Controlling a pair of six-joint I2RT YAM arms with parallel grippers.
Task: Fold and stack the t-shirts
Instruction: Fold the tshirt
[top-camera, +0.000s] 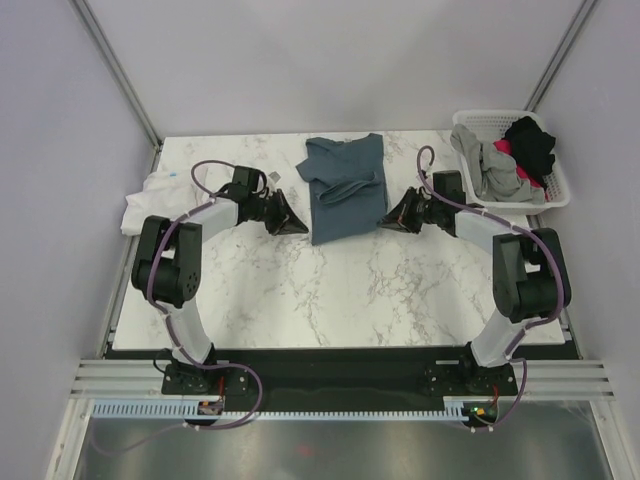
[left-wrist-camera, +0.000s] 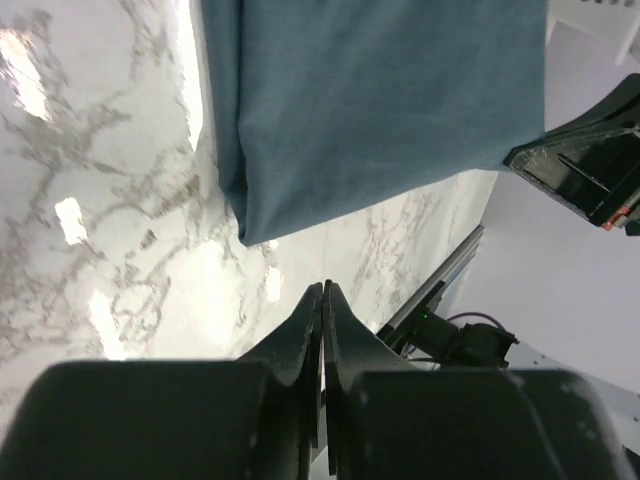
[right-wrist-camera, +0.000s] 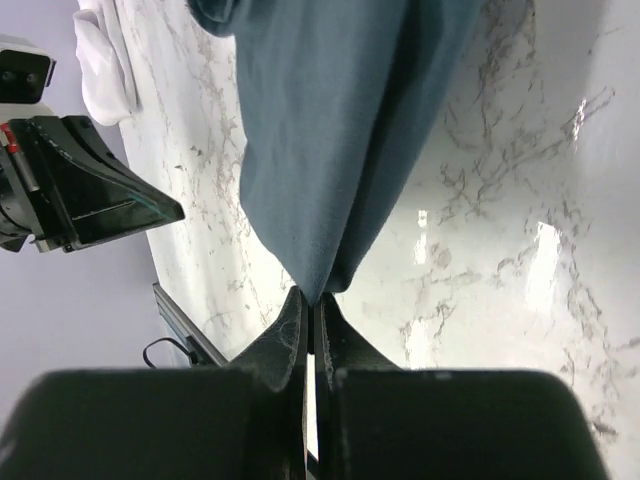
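A slate-blue t-shirt (top-camera: 345, 185) lies partly folded at the back middle of the marble table (top-camera: 340, 290). My right gripper (top-camera: 382, 222) is at its near right corner. In the right wrist view the jaws (right-wrist-camera: 312, 298) are shut, with the corner of the shirt (right-wrist-camera: 330, 150) pinched at the tips. My left gripper (top-camera: 303, 228) is by the shirt's near left corner. In the left wrist view it (left-wrist-camera: 323, 292) is shut and empty, a short way from the cloth's corner (left-wrist-camera: 250, 225). A white t-shirt (top-camera: 150, 203) lies bunched at the table's left edge.
A white lattice basket (top-camera: 556, 178) stands at the back right, holding a grey shirt (top-camera: 490, 165) and a black one (top-camera: 530, 145) with some pink cloth. Grey walls close in the left, right and back of the table.
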